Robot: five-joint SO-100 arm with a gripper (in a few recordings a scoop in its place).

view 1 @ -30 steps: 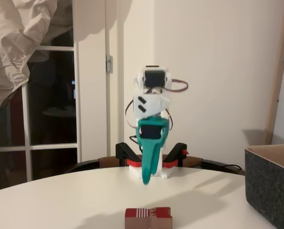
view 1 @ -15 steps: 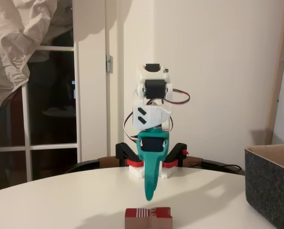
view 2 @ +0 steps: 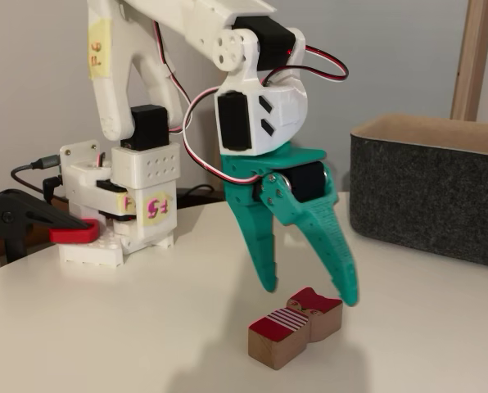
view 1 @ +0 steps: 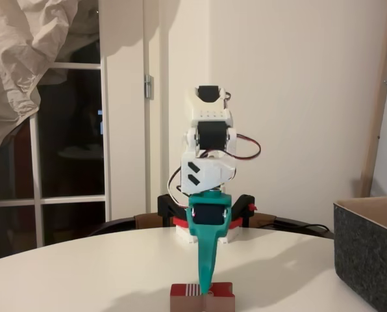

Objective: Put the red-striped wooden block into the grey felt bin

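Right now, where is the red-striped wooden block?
In both fixed views the red-striped wooden block lies on the white table, right below the open teal pincer; the grey felt bin stands apart to its right.

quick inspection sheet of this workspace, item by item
surface: white round table, bare around the job's things
job's things: red-striped wooden block lies flat near the table's front edge; grey felt bin stands off to the right in both fixed views, apart from the block
clutter: nothing seen
hand: teal hand open, fingers pointing down and straddling the block just above it, nothing held
cables: red and white servo wires loop along the arm; a dark cable runs from the base
surroundings: black clamps fix the base to the table; dark glass door and crumpled cloth behind
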